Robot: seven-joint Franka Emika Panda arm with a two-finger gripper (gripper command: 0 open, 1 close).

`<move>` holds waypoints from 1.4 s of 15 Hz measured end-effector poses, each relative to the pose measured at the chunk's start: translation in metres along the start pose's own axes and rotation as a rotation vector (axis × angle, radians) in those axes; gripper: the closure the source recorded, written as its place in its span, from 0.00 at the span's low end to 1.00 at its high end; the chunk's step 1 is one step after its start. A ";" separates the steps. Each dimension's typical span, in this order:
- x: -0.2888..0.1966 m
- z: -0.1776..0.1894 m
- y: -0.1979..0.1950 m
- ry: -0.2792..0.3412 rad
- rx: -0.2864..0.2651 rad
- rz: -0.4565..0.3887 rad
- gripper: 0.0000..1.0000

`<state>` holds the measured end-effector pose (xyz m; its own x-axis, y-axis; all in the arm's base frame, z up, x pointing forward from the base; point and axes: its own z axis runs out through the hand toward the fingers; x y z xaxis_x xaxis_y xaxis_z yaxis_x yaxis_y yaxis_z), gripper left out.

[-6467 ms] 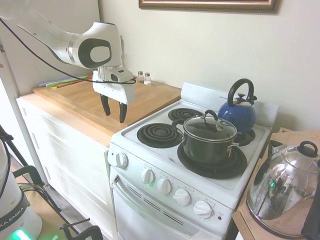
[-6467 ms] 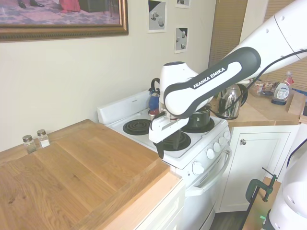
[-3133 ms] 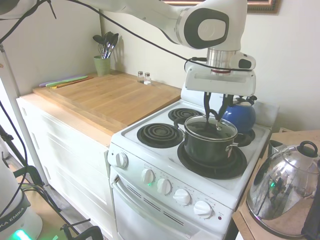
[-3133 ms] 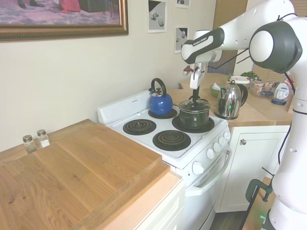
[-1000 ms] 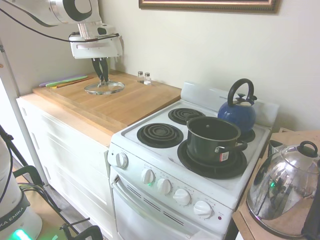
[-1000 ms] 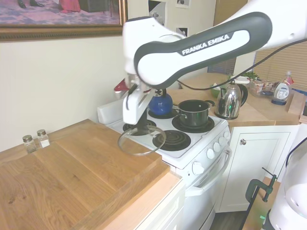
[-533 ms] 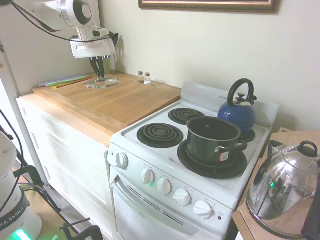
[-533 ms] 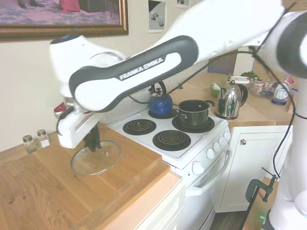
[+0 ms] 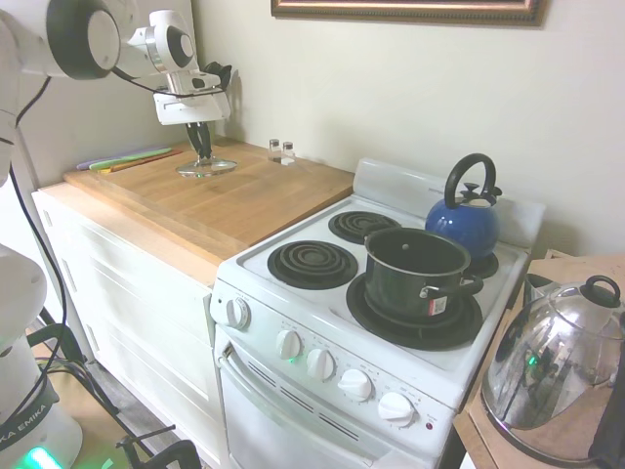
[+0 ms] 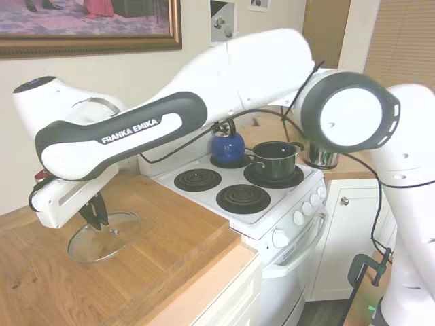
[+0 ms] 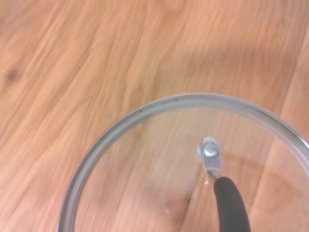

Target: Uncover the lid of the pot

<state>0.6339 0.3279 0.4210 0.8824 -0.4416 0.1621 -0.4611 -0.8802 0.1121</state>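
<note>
Far left just above the wooden counter (image 9: 244, 210): gripper (image 9: 201, 149) pinched on the lid (image 9: 206, 168) by its loop handle, glass disc about level, handle up. At 3 o'clock, well apart on the stove (image 9: 293, 293): pot (image 9: 417, 276) upright, open mouth up.
</note>
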 end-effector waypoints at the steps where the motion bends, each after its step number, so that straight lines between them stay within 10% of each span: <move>1: 0.008 0.007 -0.004 -0.008 -0.006 0.007 1.00; 11: 0.048 0.046 -0.027 -0.074 -0.022 0.015 1.00; 12: 0.048 0.046 -0.028 -0.074 -0.028 0.012 0.00; 21: 0.049 0.045 -0.028 -0.084 -0.054 -0.008 0.00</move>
<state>0.6936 0.3230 0.3819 0.8898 -0.4495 0.0788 -0.4564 -0.8741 0.1665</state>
